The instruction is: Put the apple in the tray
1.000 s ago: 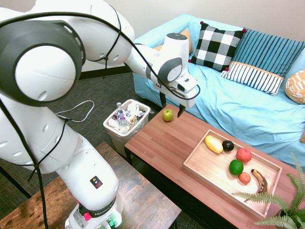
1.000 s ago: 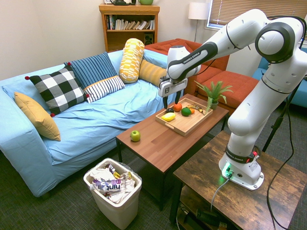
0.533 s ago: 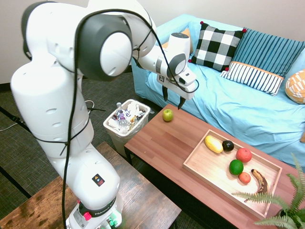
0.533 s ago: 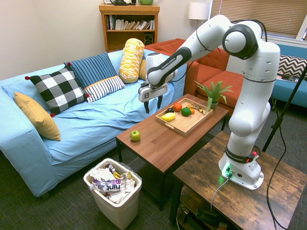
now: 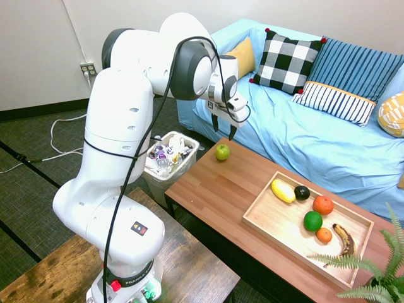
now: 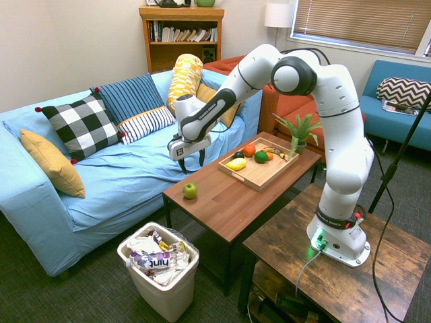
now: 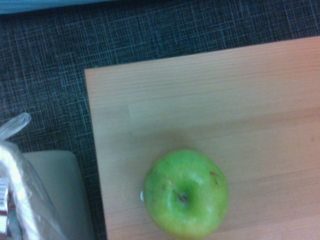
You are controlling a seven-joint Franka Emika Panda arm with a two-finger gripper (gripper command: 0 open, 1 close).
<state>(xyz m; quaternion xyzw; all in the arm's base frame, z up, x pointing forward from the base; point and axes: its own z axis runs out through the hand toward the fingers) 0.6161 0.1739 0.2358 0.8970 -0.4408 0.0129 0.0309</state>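
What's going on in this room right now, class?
A white robot arm holds its open, empty tool above the end of the coffee table where a green apple sits. Nothing has hold of the apple. It is not in the wooden tray, which already holds several fruits, among them a banana. The arm seems about to reach for the apple.

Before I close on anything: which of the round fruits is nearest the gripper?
The yellow-green apple with the dimpled top, alone near the coffee table's end beside the waste bin; the other round fruits sit in the light-wood tray.
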